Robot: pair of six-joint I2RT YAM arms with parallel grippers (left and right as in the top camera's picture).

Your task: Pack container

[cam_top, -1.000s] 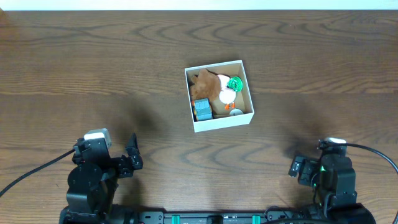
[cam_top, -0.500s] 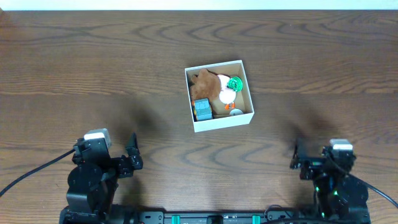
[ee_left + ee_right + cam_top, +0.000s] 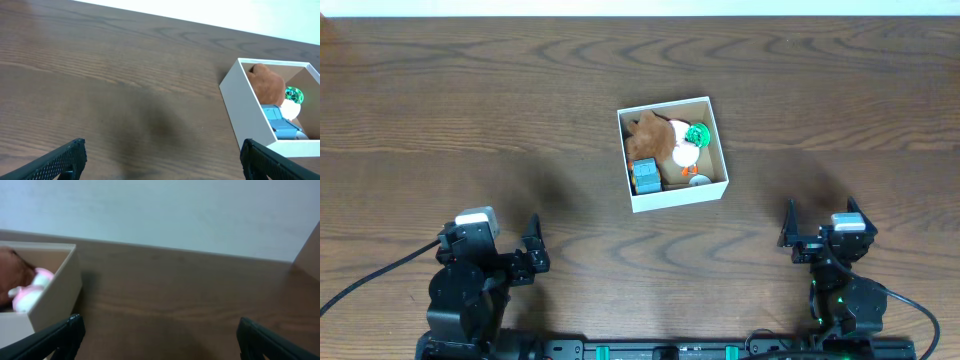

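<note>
The container (image 3: 676, 197) lies well ahead of left fingers (image 3: 62, 159) and right fingers (image 3: 56, 337), both spread, seemingly empty.

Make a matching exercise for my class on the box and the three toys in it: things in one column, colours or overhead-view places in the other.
Column 1
1. container
2. brown plush toy
3. blue toy
4. green-topped toy

Column 2
A. upper right inside the container
B. white walls
C. lower left inside the container
D. upper left inside the container

Pairs: 1-B, 2-D, 3-C, 4-A
</note>
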